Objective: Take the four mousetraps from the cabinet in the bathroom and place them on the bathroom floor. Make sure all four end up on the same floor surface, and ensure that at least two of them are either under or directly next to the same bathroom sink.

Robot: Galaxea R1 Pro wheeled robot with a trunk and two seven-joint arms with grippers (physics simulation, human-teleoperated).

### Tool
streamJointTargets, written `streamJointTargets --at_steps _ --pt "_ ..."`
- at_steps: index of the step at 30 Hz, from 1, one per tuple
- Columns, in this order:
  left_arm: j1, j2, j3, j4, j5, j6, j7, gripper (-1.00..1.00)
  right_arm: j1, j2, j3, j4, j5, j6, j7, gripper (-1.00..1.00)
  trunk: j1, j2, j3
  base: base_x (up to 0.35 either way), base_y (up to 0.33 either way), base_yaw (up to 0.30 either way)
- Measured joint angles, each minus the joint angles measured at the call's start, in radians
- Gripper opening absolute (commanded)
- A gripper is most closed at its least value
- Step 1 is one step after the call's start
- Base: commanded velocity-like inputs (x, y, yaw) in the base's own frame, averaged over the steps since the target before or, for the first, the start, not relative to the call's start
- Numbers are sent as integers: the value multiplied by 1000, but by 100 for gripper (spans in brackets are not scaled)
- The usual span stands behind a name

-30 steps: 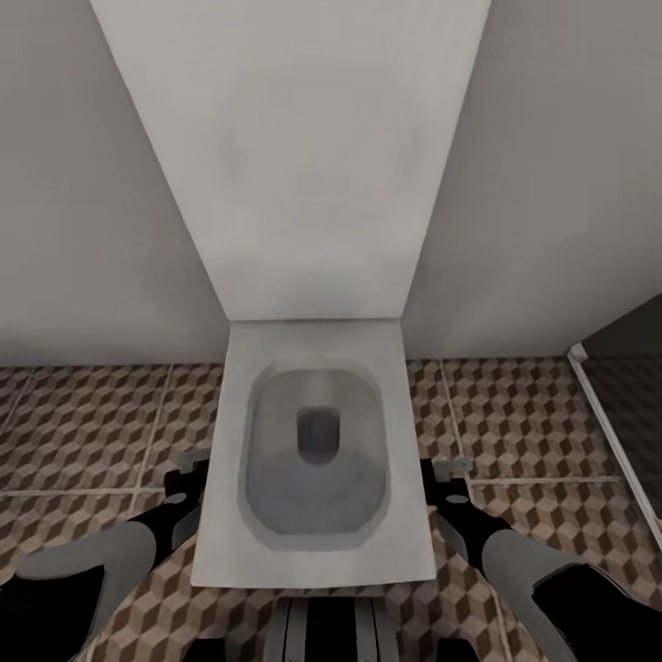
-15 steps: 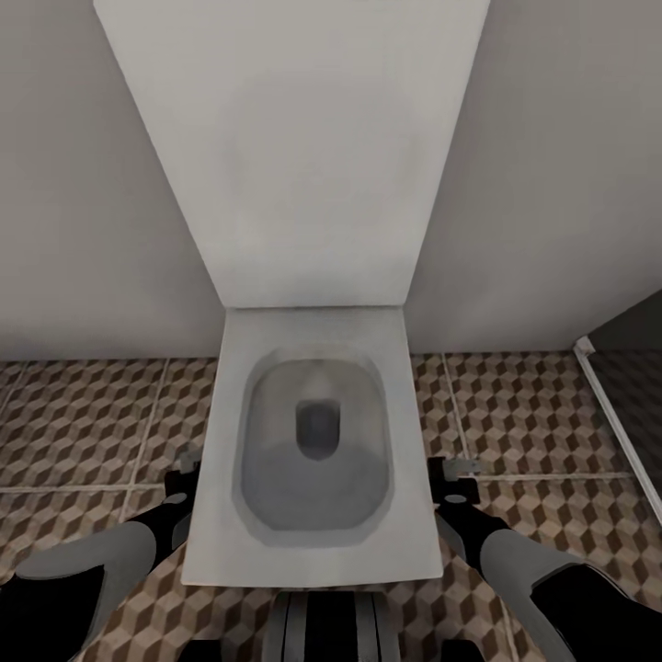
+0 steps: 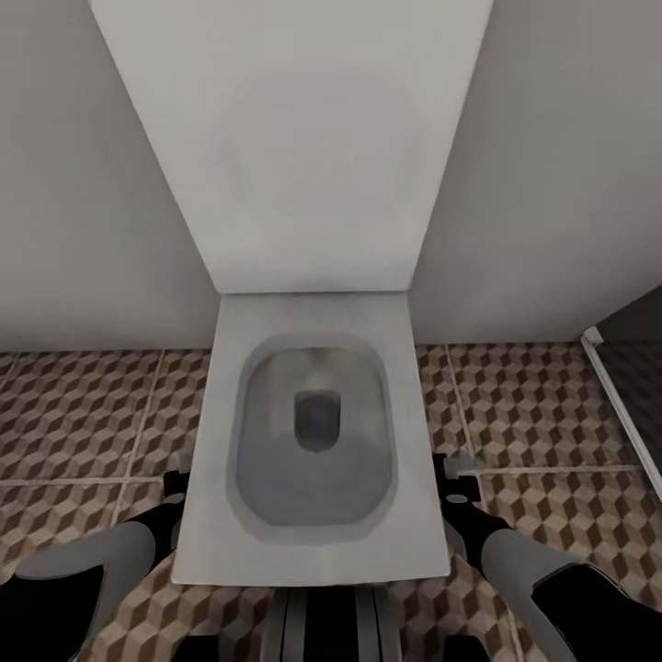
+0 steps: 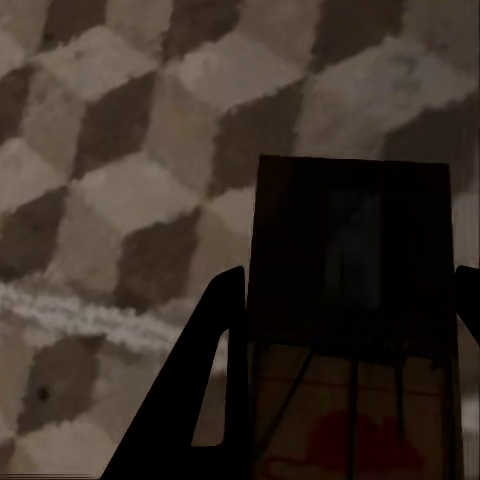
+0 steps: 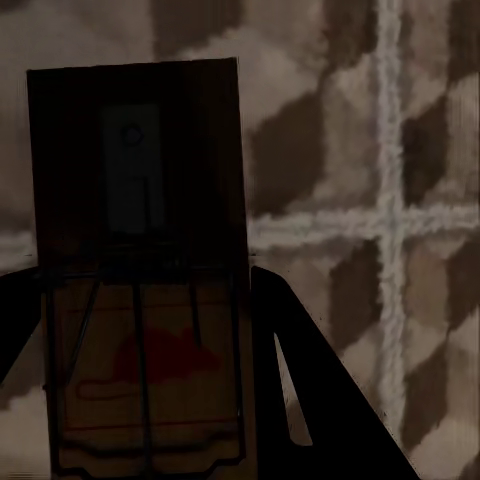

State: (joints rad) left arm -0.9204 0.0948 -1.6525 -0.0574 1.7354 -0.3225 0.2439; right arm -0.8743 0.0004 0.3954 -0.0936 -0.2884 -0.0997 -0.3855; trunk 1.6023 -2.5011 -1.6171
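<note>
Each of my grippers is shut on a mousetrap. In the left wrist view a dark wooden mousetrap with wire parts and a red mark sits between the left gripper's dark fingers, above the cube-patterned bathroom floor. The right wrist view has a second mousetrap in the right gripper over the tiles. From the head view, my left gripper and right gripper hang low on either side of a toilet. The cabinet and the sink are out of view.
A white toilet with its lid raised against the grey wall stands directly ahead, between my two arms. A dark shower area with a white threshold lies at the right. Patterned floor is open left and right of the toilet.
The whole head view has shifted: the toilet sits slightly larger and nearer, so the camera has moved towards it. Both grippers keep their traps and their pose.
</note>
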Motion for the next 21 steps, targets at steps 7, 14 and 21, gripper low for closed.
streamJointTargets --at_steps 7,14,21 --pt "0 0 -1 0 0 -1 0 -100 0 0 0 0 0 0 -1 -100 3 -2 -27 0 0 0" --pt "0 0 -1 0 0 0 0 -100 0 -2 -1 0 0 -1 -8 -100 6 -3 -54 0 0 0" --pt "0 0 -1 1 0 -1 0 -100 -1 -3 1 -5 21 -3 -55 -100 9 -5 -81 0 0 0"
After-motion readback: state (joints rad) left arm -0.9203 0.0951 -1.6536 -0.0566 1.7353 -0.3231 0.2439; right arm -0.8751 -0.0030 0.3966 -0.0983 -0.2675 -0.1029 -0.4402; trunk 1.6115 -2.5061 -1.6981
